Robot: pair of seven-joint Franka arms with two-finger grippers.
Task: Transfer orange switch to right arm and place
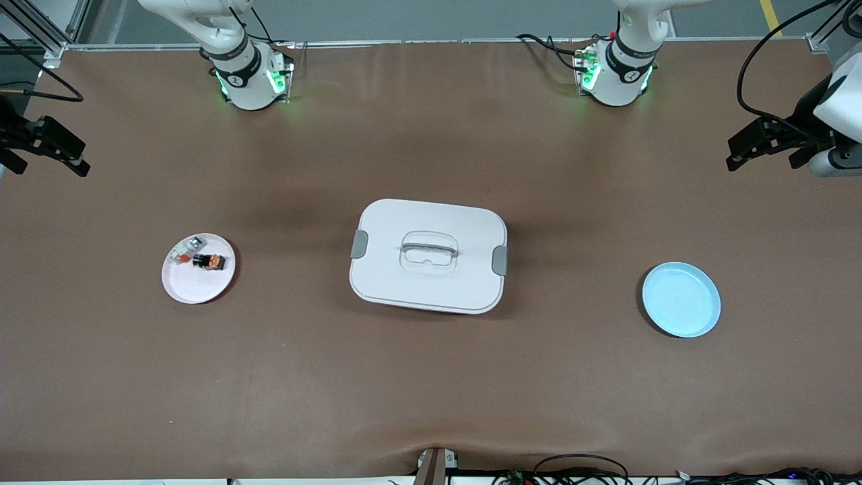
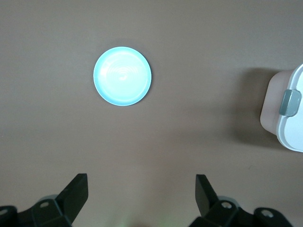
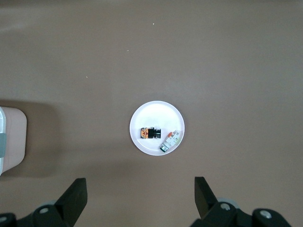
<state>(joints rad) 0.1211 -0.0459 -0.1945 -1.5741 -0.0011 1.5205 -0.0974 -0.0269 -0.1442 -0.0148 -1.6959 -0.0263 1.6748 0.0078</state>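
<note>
**Switch on the white plate, both arms up and open**

While both arms hang high at the table's ends, the orange switch (image 1: pixel 209 261) lies on the white plate (image 1: pixel 195 288) toward the right arm's end, just beside a small white part (image 1: pixel 183 252) on the same plate. In the right wrist view the switch (image 3: pixel 151 134) and the white part (image 3: pixel 169 140) sit together on that plate (image 3: pixel 147 113). A closed white box (image 1: pixel 428 256) with a handle in its lid stands at mid-table. Toward the left arm's end a blue plate (image 1: pixel 680 300) holds nothing that can be seen.

The right gripper (image 3: pixel 140 198) hovers over its plate, fingers wide, holding nothing. The left gripper (image 2: pixel 142 196) hovers near the blue plate (image 2: pixel 122 75), fingers likewise wide and holding nothing.

As a judgement: the switch already rests at the right arm's end, which is what a finished handover and placing would leave, and both arms look parked. Whether the task put it there cannot be told from this moment; the same layout would also suit a switch simply lying on that plate.
</note>
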